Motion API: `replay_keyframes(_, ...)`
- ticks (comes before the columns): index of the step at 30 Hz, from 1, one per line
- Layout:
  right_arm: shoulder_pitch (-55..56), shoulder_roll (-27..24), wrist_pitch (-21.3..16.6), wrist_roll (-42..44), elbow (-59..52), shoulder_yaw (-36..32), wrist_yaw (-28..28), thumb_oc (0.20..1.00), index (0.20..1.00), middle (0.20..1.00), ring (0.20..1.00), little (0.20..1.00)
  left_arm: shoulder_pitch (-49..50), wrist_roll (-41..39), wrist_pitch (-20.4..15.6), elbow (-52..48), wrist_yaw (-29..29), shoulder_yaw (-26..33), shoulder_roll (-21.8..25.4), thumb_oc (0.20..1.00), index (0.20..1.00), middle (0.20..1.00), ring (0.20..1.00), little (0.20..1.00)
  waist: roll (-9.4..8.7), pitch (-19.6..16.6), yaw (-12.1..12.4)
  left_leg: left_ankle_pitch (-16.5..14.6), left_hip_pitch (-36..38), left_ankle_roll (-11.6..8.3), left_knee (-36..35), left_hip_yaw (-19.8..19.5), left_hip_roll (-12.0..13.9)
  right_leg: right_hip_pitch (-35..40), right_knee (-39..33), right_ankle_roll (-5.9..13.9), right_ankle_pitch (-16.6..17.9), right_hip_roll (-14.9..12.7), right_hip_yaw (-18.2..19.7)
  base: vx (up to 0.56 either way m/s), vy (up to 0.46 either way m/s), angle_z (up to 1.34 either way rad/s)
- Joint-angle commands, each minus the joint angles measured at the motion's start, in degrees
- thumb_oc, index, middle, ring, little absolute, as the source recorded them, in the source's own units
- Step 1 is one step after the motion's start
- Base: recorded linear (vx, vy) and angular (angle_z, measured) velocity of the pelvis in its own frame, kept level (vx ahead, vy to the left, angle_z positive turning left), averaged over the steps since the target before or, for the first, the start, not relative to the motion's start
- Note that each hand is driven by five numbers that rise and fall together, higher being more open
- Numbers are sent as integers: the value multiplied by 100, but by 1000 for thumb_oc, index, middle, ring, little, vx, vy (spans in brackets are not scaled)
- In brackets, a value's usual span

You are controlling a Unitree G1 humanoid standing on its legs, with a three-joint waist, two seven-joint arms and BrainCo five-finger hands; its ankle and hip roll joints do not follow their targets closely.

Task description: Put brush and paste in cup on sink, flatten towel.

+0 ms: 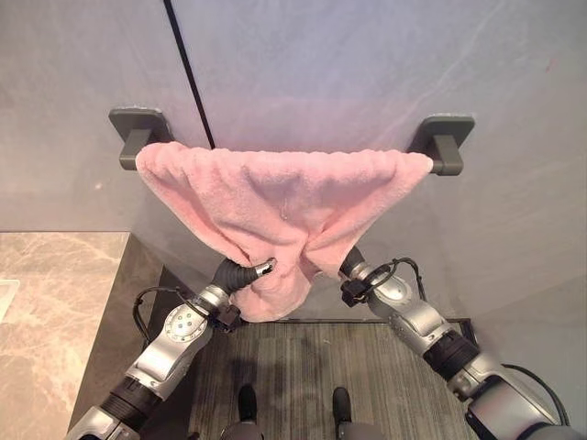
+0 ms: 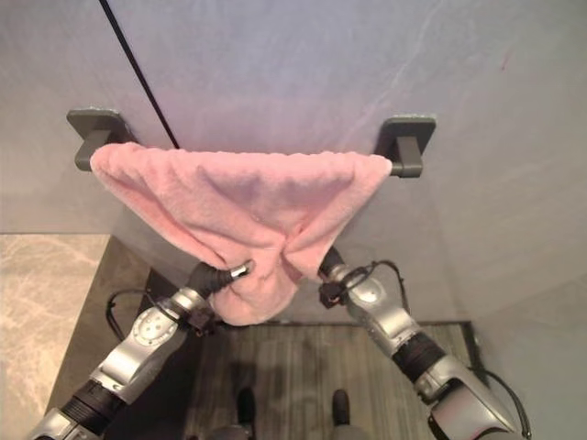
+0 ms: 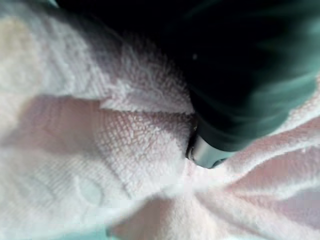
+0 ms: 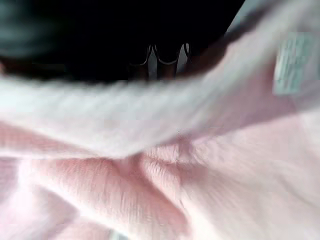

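A pink towel (image 1: 275,197) hangs over a grey bar between two wall brackets (image 1: 138,128) (image 1: 445,137). Its top edge is spread along the bar. Its lower part sags and gathers into a bunch in the middle. My left hand (image 1: 240,274) is at the bunch's left side, thumb lying across the front of the cloth and fingers tucked into it. The left wrist view has terry folds (image 3: 100,150) pressed around that hand. My right hand (image 1: 352,264) reaches up behind the bunch's right side, and the cloth (image 4: 165,185) covers its fingers.
A beige marble counter (image 1: 46,302) lies at the left, with a dark side panel below its edge. The grey wall carries a black vertical seam (image 1: 188,69) behind the towel. Below the towel is dark striped flooring (image 1: 303,376).
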Motion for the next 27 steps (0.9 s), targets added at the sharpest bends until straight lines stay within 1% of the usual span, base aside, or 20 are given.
replay_keyframes(1,-258,80,-600,414,-755,-322,233,200,200,200,200,200,-175,-169,-333,-569,-95,263,341,200,200,200,200,200,-392,-147,-22,-318,251,219,18,45,-320,-449,-3,325,445,-235,374,0,0,0)
replay_keyframes(2,-72,-56,-778,404,-1376,-585,209,200,200,200,200,200,-64,-288,-443,-1031,-104,533,485,200,200,200,200,200,-419,-161,-56,-328,253,222,18,72,-313,-464,-3,341,456,-234,402,0,0,0)
replay_keyframes(3,-61,-56,-773,401,-1389,-583,204,200,200,200,200,200,-52,-289,-438,-1041,-104,538,488,200,200,200,200,200,-420,-167,-55,-329,254,222,18,75,-314,-465,-3,341,456,-234,405,0,0,0)
replay_keyframes(4,-4,-209,-893,444,-1828,-741,268,200,200,200,200,200,-19,-442,-541,-1434,-158,750,588,200,200,200,200,200,-432,-181,-79,-333,252,221,18,94,-315,-479,-3,351,465,-230,424,0,0,0)
replay_keyframes(6,313,-251,-1059,553,-2624,-1026,446,200,200,200,200,200,310,-724,-584,-1702,-214,1047,439,200,200,200,200,200,-475,-224,-150,-360,273,225,18,153,-304,-494,-3,372,462,-227,479,0,0,0)
replay_keyframes(9,471,-187,-1036,336,-2514,-1113,369,200,200,200,200,200,537,-532,-548,-1567,-178,1099,345,200,200,200,200,200,-477,-246,-162,-378,286,233,18,157,-309,-495,-3,370,463,-229,499,-1,7,-4)
replay_keyframes(10,530,-139,-882,38,-2062,-963,221,200,200,200,200,200,645,-225,-451,-1158,-72,987,306,200,200,200,200,200,-466,-244,-162,-363,289,233,18,165,-311,-494,-3,366,480,-236,495,-13,10,-6)
replay_keyframes(11,526,-137,-886,36,-2054,-960,220,200,200,200,200,200,640,-221,-456,-1149,-70,983,304,200,200,200,200,200,-465,-244,-163,-364,289,233,18,165,-311,-493,-3,366,479,-236,495,-33,18,-5)
replay_keyframes(12,510,-58,-716,-178,-1610,-699,54,200,200,200,200,200,536,-20,-352,-644,6,718,295,200,200,200,200,200,-448,-242,-168,-351,299,230,18,171,-313,-485,-3,356,486,-235,510,0,0,0)
replay_keyframes(13,503,-56,-720,-183,-1602,-699,50,200,200,200,200,200,521,-17,-362,-627,7,709,291,200,200,200,200,200,-448,-238,-165,-352,301,229,18,172,-313,-483,-3,356,485,-235,510,0,0,0)
replay_keyframes(14,385,69,-657,-244,-1370,-521,-86,200,200,200,200,200,322,326,-365,-543,162,656,322,200,200,200,200,200,-413,-223,-149,-345,311,222,18,167,-312,-472,-3,345,486,-235,512,0,0,0)
replay_keyframes(16,291,-16,-714,-276,-1651,-539,20,200,200,200,200,200,275,204,-425,-662,117,700,375,200,200,200,200,200,-410,-208,-155,-340,310,221,18,168,-310,-475,-3,350,485,-233,521,0,0,0)
replay_keyframes(17,233,-135,-862,-97,-2156,-565,189,200,200,200,200,200,318,-167,-466,-914,-19,766,402,200,200,200,200,200,-429,-219,-169,-349,321,223,18,185,-306,-483,-3,359,482,-236,530,0,0,0)
replay_keyframes(18,235,-136,-862,-96,-2158,-564,190,200,200,200,200,200,324,-169,-463,-919,-21,770,402,200,200,200,200,200,-428,-219,-169,-350,322,223,18,186,-306,-483,-3,359,482,-236,531,0,0,0)
replay_keyframes(19,197,-150,-903,-226,-2286,-649,129,200,200,200,200,200,426,-141,-476,-1200,-13,914,402,200,200,200,200,200,-442,-250,-152,-365,339,228,18,191,-301,-470,-3,364,470,-243,529,0,0,0)
replay_keyframes(21,169,-129,-906,-288,-2252,-648,76,200,200,200,200,200,487,-134,-490,-1266,-4,969,380,200,200,200,200,200,-443,-268,-145,-371,348,230,18,195,-300,-459,-3,362,464,-245,527,6,1,-4)
replay_keyframes(23,153,-135,-894,-541,-2200,-637,-145,200,200,200,200,200,522,-93,-523,-1297,120,1032,318,200,200,200,200,200,-443,-293,-141,-379,378,231,18,201,-300,-439,-3,360,469,-243,530,16,1,-10)
replay_keyframes(24,237,-214,-1005,-679,-2786,-863,-143,200,200,200,200,200,519,56,-610,-1710,140,1228,403,200,200,200,200,200,-429,-300,-162,-382,380,227,18,199,-298,-436,-3,359,465,-236,533,33,-2,-2)
replay_keyframes(25,368,-114,-1077,-368,-2935,-850,56,200,200,200,200,200,591,-180,-651,-1803,106,1216,289,200,200,200,200,200,-440,-320,-173,-394,399,234,18,188,-298,-413,-3,359,442,-242,516,42,-4,0)
replay_keyframes(27,531,-107,-1155,-437,-3222,-1016,36,200,200,200,200,200,719,-341,-658,-1862,25,1293,140,200,200,200,200,200,-444,-340,-203,-414,429,239,18,179,-291,-379,-3,356,422,-244,507,39,-3,-4)
